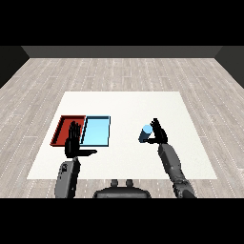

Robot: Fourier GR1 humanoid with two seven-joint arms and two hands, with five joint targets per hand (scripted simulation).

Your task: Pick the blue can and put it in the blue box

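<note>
At far left, the shallow red rectangular tray lay on the white tabletop. My left robot hand hovered flat over its near edge, fingers straight, holding nothing. Just beside it, touching the red tray, the shallow light blue rectangular tray held no can. Well to the right, my right robot hand was open beside the small blue cylindrical can, upright. By my judgement, the grasp was not yet complete; carry and placement remained.
</note>
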